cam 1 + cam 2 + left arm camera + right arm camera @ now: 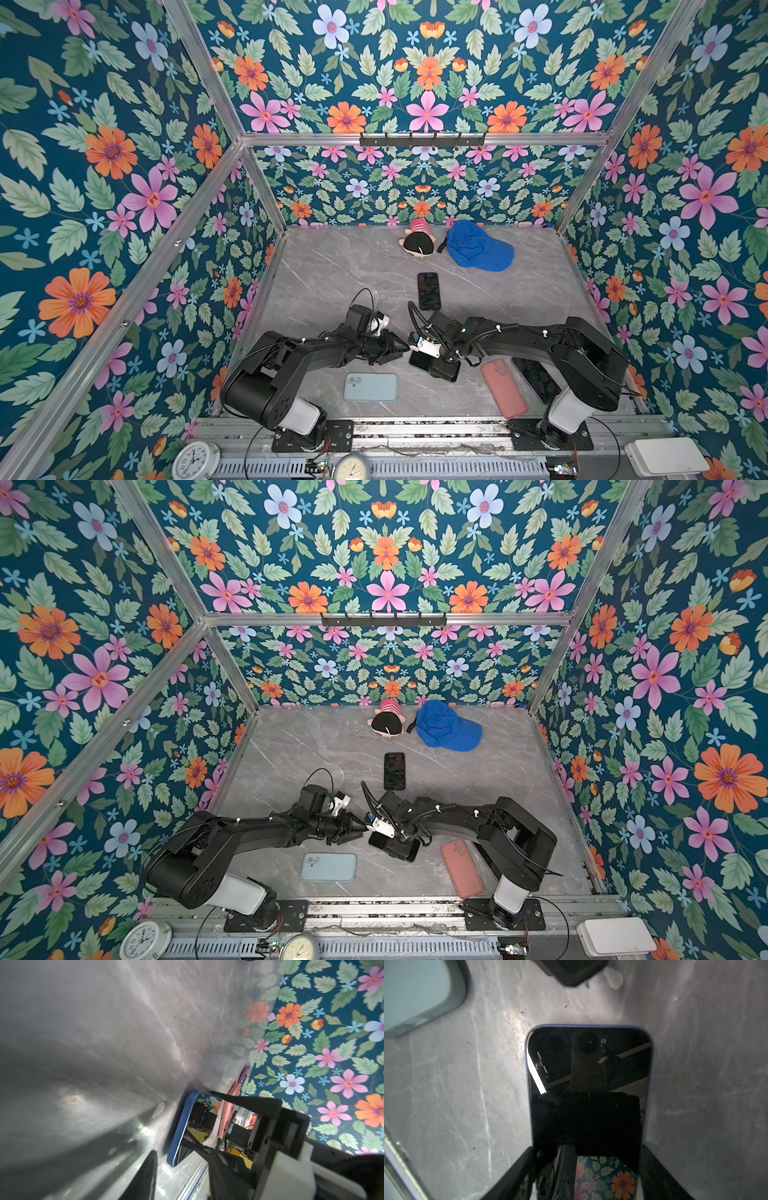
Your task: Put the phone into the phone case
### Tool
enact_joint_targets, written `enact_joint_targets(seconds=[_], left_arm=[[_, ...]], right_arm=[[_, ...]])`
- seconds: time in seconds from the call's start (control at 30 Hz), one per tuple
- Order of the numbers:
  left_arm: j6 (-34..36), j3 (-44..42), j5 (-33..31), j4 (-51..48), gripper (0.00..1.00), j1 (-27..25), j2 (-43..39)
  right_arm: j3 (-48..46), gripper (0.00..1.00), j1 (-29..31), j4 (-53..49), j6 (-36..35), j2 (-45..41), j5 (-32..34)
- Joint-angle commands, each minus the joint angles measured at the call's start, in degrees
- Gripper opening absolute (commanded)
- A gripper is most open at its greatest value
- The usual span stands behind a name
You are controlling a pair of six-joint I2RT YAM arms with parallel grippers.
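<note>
Grasping phone (589, 1064), right pincer (587, 1151) hides most of it from above; left pincer (401, 348) parted, contact unclear.

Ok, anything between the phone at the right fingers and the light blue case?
Nothing visible: bare table lies between the phone and the light blue case; the left fingers sit near the phone's end, off that line.

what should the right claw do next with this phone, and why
Probably lift the phone slightly off the table. The right claw straddles it with fingers against both long edges, yet it lies flat there, and the light blue case lies apart from it, so it must be carried over.
</note>
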Motion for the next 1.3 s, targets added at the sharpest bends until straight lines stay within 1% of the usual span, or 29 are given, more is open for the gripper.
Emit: enact_joint_targets(seconds=[0.0, 0.1, 0.27, 0.43, 0.7, 0.87, 0.9, 1.03, 1.17, 1.27], left_arm=[[-3.8, -1.0, 3.4, 10.5, 0.42, 0.1, 0.8], [-5.3, -1.6, 4.0, 13.9, 0.42, 0.3, 2.5], [-8.4, -3.1, 5.5, 20.3, 0.42, 1.4, 4.2], [-10.6, -3.1, 6.7, 25.2, 0.42, 1.4, 5.2], [-13.4, -4.1, 7.7, 31.3, 0.39, 1.3, 7.0], [-15.6, -5.6, 8.1, 36.7, 0.33, 1.3, 8.8], [-16.0, -5.8, 8.1, 37.8, 0.31, 1.3, 9.0], [-18.2, -6.5, 8.6, 42.4, 0.21, 1.3, 10.2], [-18.6, -6.5, 8.6, 43.5, 0.14, 1.3, 10.8], [-18.6, -6.6, 8.6, 43.7, 0.12, 1.3, 11.0]], right_arm=[[0.0, 0.64, -1.2, 1.0, -1.4, -0.6, -2.5], [-0.5, 0.64, -2.3, 3.2, -2.0, -2.7, -3.9], [-0.6, 0.64, -3.1, 4.9, -2.4, -2.7, -4.1], [-0.6, 0.64, -3.4, 6.7, -2.4, -2.7, -3.9], [0.4, 0.64, -4.1, 8.9, -2.5, -1.6, -3.4], [0.9, 0.64, -4.5, 9.8, -2.6, -1.6, -3.2], [1.0, 0.64, -4.5, 9.9, -2.6, 0.3, -3.1], [0.9, 0.65, -4.7, 10.3, -2.4, 0.6, -2.8], [0.9, 0.68, -4.7, 10.6, -2.6, 0.8, -2.4], [0.9, 0.69, -4.7, 10.7, -2.6, 1.0, -2.2]])
